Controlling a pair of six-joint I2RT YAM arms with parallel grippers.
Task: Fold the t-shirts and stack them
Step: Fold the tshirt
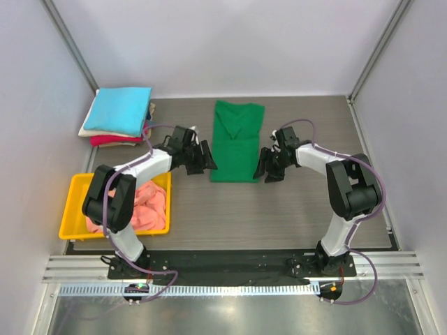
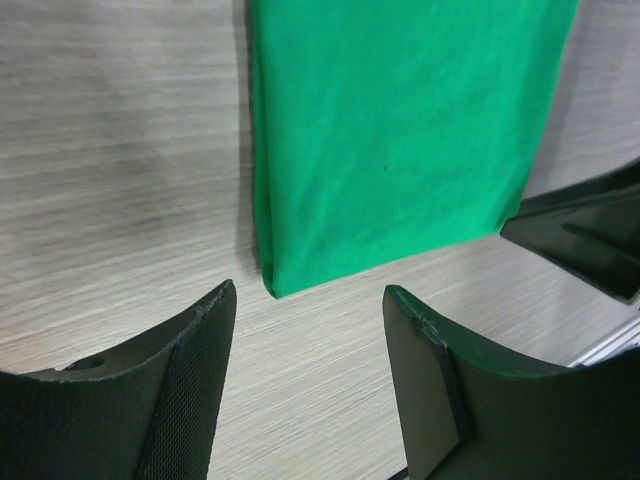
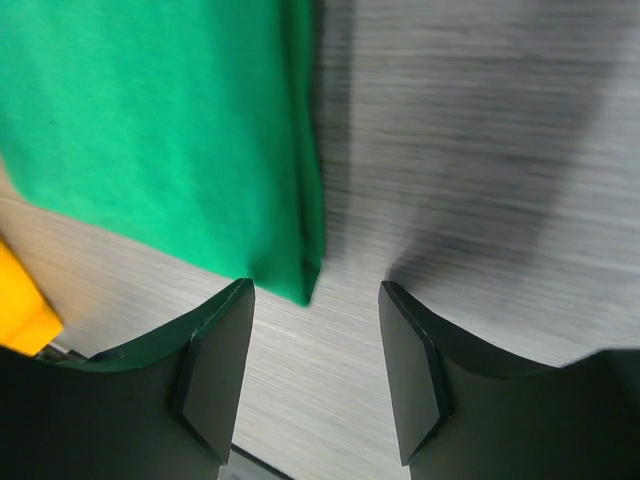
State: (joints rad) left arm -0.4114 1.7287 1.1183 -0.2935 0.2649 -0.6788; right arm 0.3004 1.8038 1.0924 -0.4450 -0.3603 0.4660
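Left end effector [image 2: 308, 305] and right end effector [image 3: 315, 295] positioned at near corners of green t-shirt [image 1: 237, 143], laid lengthwise-folded at centre of surface [image 1: 293, 216]. Risk judged: single layer pinched or corners raised unevenly, fold skewed. Both released, jaws part open, nothing held; cloth contact not determined. Folded stack [image 1: 119, 115] located back left; salmon-pink t-shirt [image 1: 150, 206] seen in yellow tray [image 1: 73, 227].
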